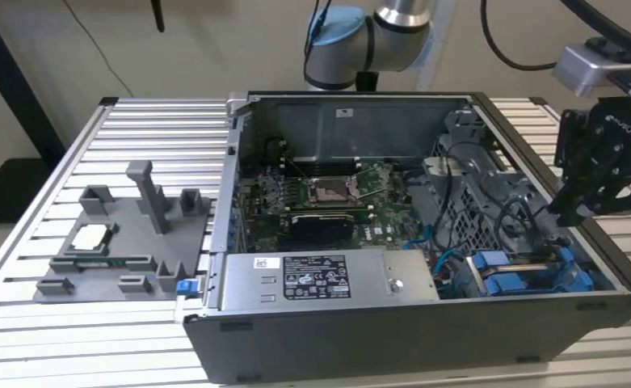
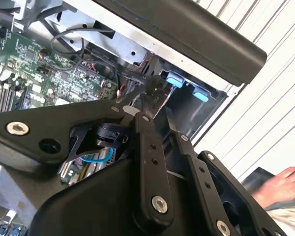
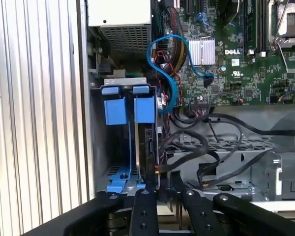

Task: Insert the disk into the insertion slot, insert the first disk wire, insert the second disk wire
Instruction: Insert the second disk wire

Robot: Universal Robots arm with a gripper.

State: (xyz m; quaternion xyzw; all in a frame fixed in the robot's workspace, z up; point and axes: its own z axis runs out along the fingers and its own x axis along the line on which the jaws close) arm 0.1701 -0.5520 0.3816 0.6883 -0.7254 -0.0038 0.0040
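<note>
Disk (image 3: 148, 147) sits in slot, hand (image 2: 150, 98) pinched on black disk wire (image 2: 136, 77) — wiring looks unfinished.

— What is carrying everything here?
— A ribbed metal table (image 1: 35, 323) is holding it all, its pale slats running from side to side in the exterior view.
— And what is sitting directly on it?
— An open computer case (image 1: 401, 343) is lying on its side, taking up the middle and the exterior view's right. A grey fixture plate (image 1: 121, 259) is resting just beside it, toward the exterior view's left
</note>
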